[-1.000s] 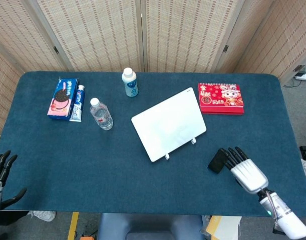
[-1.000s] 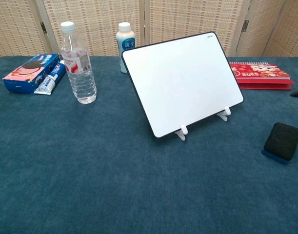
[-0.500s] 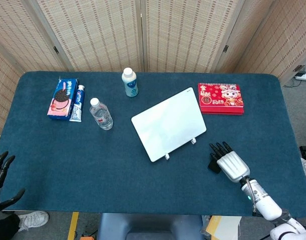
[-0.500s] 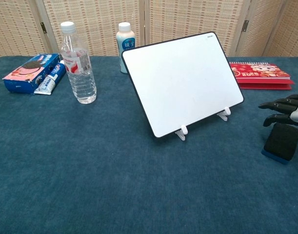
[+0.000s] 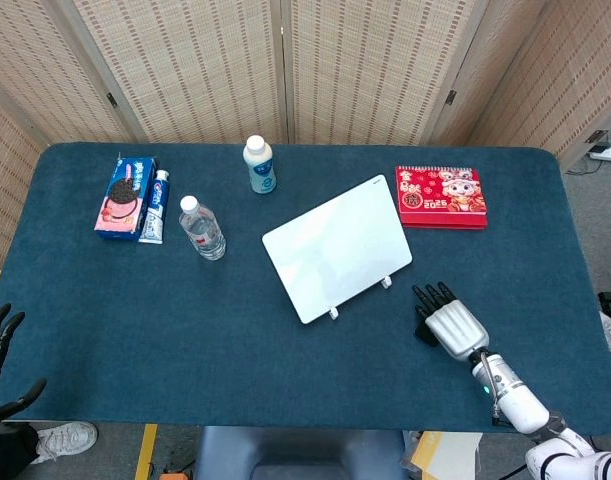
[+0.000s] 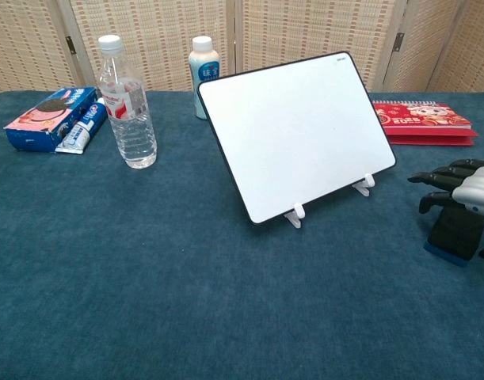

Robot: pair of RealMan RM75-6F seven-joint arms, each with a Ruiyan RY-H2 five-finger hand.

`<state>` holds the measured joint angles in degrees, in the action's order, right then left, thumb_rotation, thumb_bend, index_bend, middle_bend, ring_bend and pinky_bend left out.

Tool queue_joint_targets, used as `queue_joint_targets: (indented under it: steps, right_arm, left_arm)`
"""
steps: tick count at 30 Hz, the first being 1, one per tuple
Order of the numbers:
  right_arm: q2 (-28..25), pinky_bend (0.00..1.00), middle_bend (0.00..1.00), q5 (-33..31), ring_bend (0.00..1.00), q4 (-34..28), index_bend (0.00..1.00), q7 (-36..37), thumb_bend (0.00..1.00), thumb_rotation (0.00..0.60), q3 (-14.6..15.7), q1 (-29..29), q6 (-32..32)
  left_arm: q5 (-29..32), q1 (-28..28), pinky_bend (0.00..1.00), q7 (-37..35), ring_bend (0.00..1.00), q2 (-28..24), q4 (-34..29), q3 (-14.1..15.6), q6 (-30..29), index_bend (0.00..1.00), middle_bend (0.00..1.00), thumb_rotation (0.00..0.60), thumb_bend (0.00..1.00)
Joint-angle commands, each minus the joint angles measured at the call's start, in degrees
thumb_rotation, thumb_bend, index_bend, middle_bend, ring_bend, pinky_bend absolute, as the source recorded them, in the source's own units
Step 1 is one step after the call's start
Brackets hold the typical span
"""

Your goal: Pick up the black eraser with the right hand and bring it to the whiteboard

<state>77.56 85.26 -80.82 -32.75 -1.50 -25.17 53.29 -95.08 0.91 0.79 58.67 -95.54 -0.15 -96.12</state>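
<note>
Eraser [image 6: 455,232] upright, right hand [image 6: 463,192] above

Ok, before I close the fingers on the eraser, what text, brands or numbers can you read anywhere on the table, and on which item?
"2025" on the red calendar, head view.
Two Chinese characters, seemingly "味全", on the small white bottle, chest view.
Toothpaste tube: lettering too small to read.
Blue cookie box: brand print blurred.
Water bottle label: unreadable.
Whiteboard: tiny mark at its top corner, unreadable; its face is blank.
</note>
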Motion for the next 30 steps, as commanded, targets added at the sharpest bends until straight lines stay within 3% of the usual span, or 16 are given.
queue_joint_targets:
  steps: [1,5,16,20,24,30]
  right_arm:
    - [0.31,0.09,0.03,-0.36,0.06,0.42,0.23,-0.1,0.27,0.6,0.34,-0.15,-0.04]
    - [0.93,0.09,0.03,-0.82,0.07,1.07,0.24,-0.23,0.27,0.6,0.53,-0.55,0.04]
    - [3.79,0.17,0.16,0.98,0.19,4.68,0.53,0.84,0.27,0.6,0.78,-0.36,5.15]
    - [2.62,0.17,0.17,2.03,0.2,3.77,0.54,3.0,0.27,0.6,0.71,0.29,8.1]
    - [1.8,0.17,0.19,4.72,0.22,2.49,0.54,5.59,0.27,0.6,-0.4,1.75,15.44]
    - [8.71,0.17,0.22,5.51,0.25,6.92,0.55,3.72,0.27,0.6,-4.87,1.79,23.81]
  left_arm:
    - [0.1,-0.02,0.01,0.11,0.05,0.03,-0.03,-0.04,0.11,0.0,0.05,0.6,0.24]
    - [-0.07,0.03,0.01,0.07,0.05,0.0,-0.04,0.01,0.04,0.0,0.05,0.6,0.24]
    - [-0.03,0.36,0.01,-0.65,0.05,-0.14,0.33,-0.24,-0.74,0.0,0.05,0.6,0.24]
    - [0.06,0.49,0.01,-0.94,0.05,-0.27,0.41,-0.23,-0.85,0.0,0.05,0.6,0.24]
    - [0.07,0.52,0.01,-0.8,0.05,-0.19,0.38,-0.28,-0.87,0.0,0.05,0.6,0.24]
    - [-0.21,-0.05,0.01,0.32,0.05,0.3,0.18,0.1,0.65,0.0,0.05,0.6,0.24]
